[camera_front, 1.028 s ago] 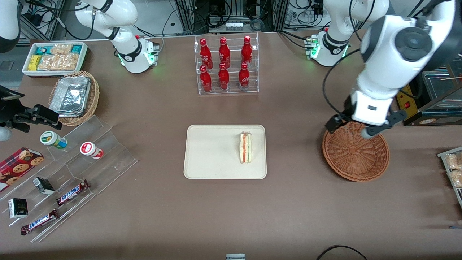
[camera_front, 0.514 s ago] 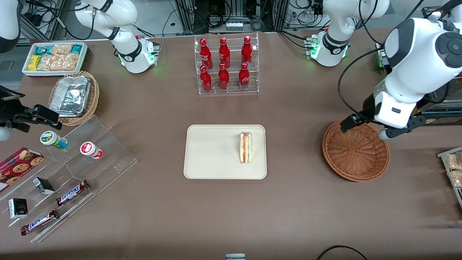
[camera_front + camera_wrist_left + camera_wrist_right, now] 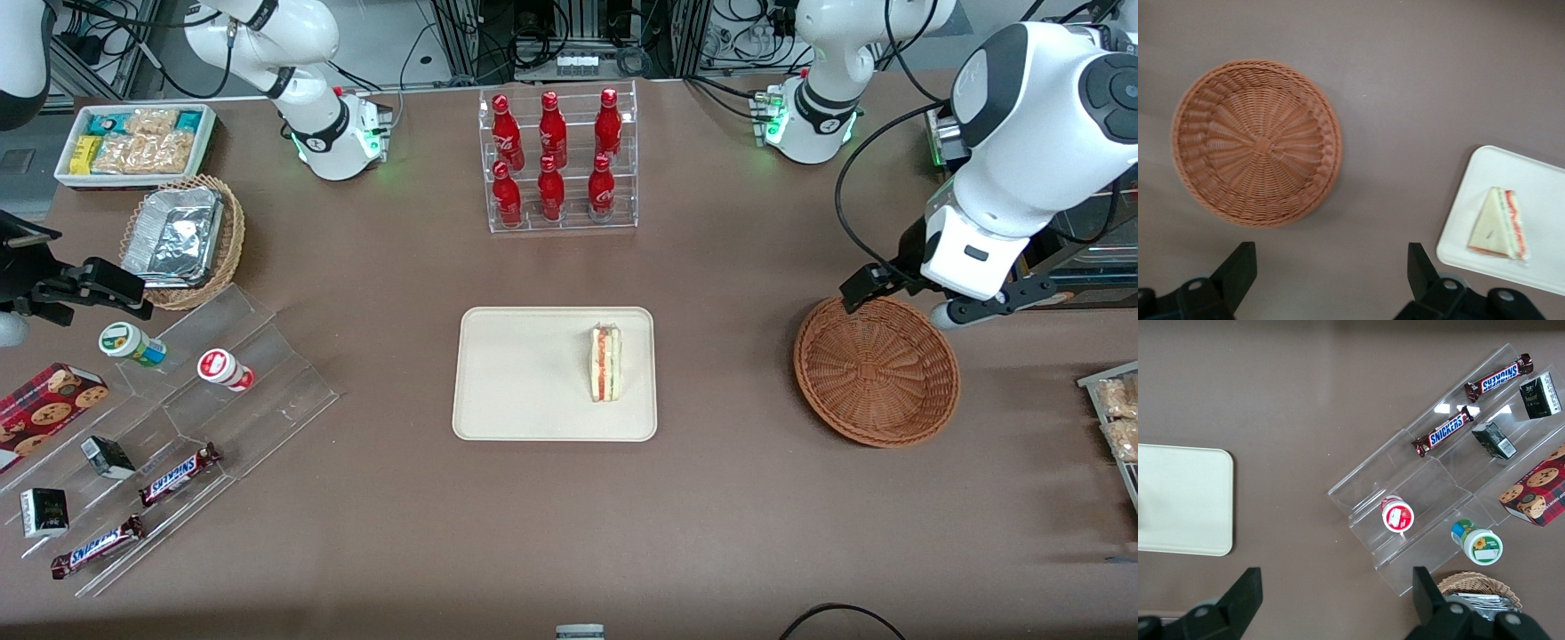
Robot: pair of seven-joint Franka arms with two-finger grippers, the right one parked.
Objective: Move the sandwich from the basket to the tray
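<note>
On the brown surface (image 3: 711, 498): one sandwich (image 3: 606, 363), one cream tray (image 3: 516, 373), and one reddish-brown basket (image 3: 876, 369). One clear rack (image 3: 560, 160) holds six red bottles (image 3: 551, 133). One tan wicker basket (image 3: 233, 233) holds foil containers (image 3: 173, 236); their number cannot be told. One white bin (image 3: 133, 142) holds snack packets, too jumbled to count. One clear stepped stand (image 3: 267, 373) carries two small cups (image 3: 132, 344), two Snickers bars (image 3: 178, 474), two small dark boxes (image 3: 44, 513) and one cookie box (image 3: 44, 409). One pincer (image 3: 1331, 277), its two fingers spread wide apart, hangs above the surface near the reddish-brown basket.
</note>
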